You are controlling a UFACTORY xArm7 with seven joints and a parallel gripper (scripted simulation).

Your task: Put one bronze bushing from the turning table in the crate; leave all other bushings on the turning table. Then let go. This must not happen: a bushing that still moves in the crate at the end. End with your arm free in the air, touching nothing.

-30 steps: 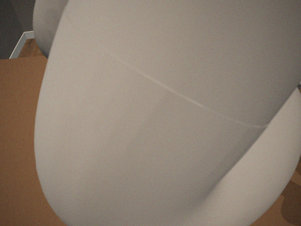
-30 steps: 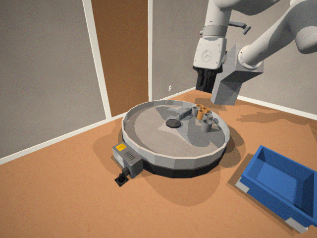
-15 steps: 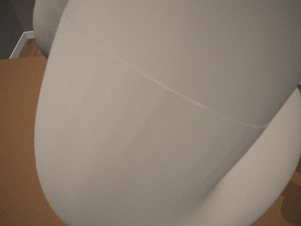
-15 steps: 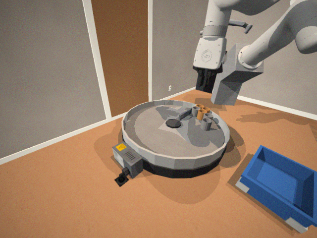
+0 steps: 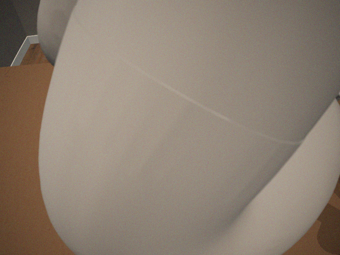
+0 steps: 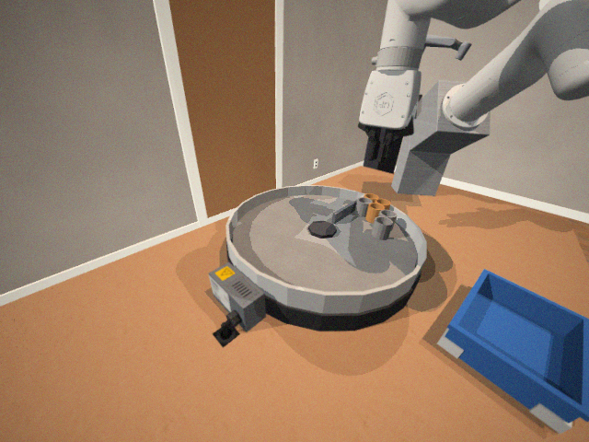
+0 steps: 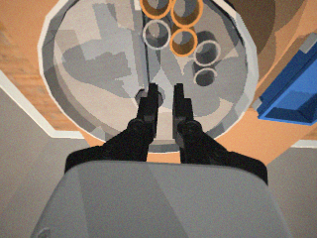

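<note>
Black two-finger gripper [image 6: 380, 164] [image 7: 165, 95] up above the round grey turning table [image 6: 328, 304] [image 7: 252, 74], fingers narrow w/ a slim gap, nothing held. Orange-bronze cylindrical bushings [image 6: 374, 213] [image 7: 183, 42] on the table amid grey ones; blue rectangular crate [image 6: 515, 380] [image 7: 287, 84] off to the side. Pick step, prob. pre-grasp; next: open, line up, descend.

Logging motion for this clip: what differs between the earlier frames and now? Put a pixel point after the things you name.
Nothing visibly changed. The fingers [image 6: 381, 166] hang above the turntable [image 6: 326, 302] [image 7: 45, 59], a gap between them and nothing held, as before. The bushings stay clustered near its rim, and the blue crate [image 6: 513, 376] [image 7: 284, 118] stays put.
</note>
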